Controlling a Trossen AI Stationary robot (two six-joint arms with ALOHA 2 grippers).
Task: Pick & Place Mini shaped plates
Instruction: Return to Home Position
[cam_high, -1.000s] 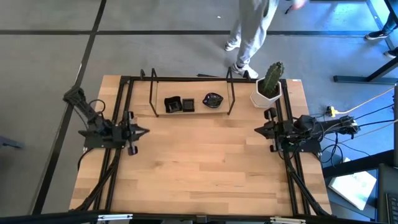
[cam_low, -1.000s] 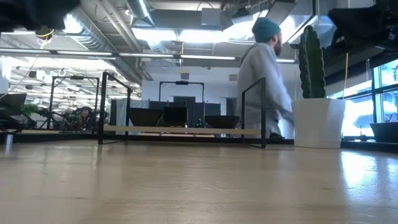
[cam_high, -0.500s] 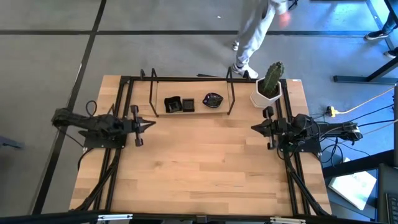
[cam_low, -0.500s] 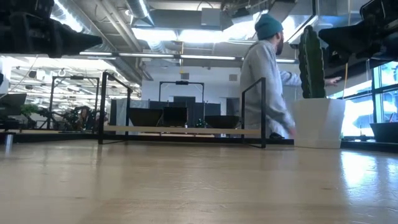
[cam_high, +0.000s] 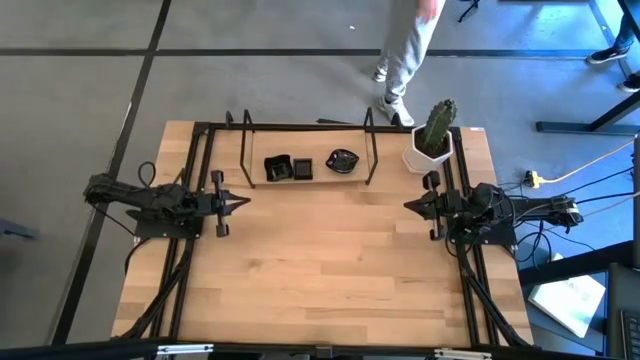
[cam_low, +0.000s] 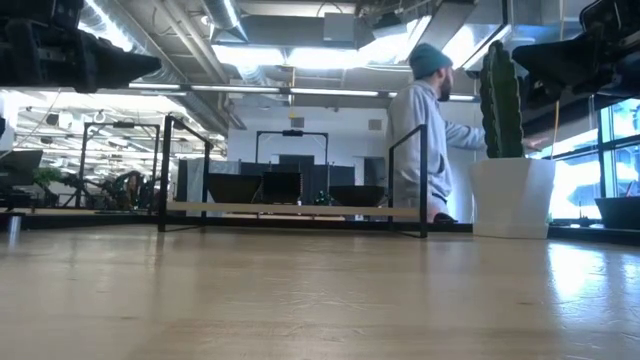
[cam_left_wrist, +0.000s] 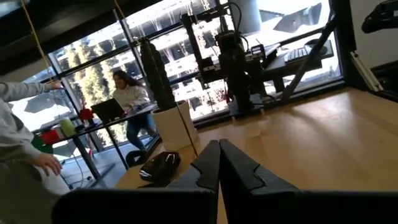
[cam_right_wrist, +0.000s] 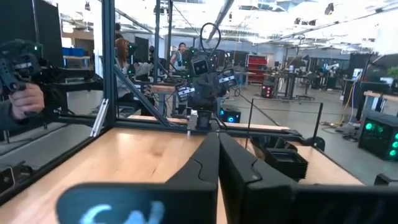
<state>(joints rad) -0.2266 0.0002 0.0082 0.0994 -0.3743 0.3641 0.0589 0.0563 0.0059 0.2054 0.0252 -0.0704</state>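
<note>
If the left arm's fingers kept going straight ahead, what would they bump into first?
Probably the right gripper, facing the left gripper across bare table; nothing shows between them.

Table (cam_high: 320, 270) lies open between left tool (cam_high: 240, 202) and right tool (cam_high: 408, 207); shelf (cam_high: 318, 172) and cactus pot (cam_high: 430, 152) crowd its back.

No readable text, label, brand, number or sign in any view. Only candidate: a pale smeared marking (cam_right_wrist: 118, 208) on the dark housing of the right gripper (cam_right_wrist: 218, 134), seen in the right wrist view. Too blurred to make out a single character.
</note>
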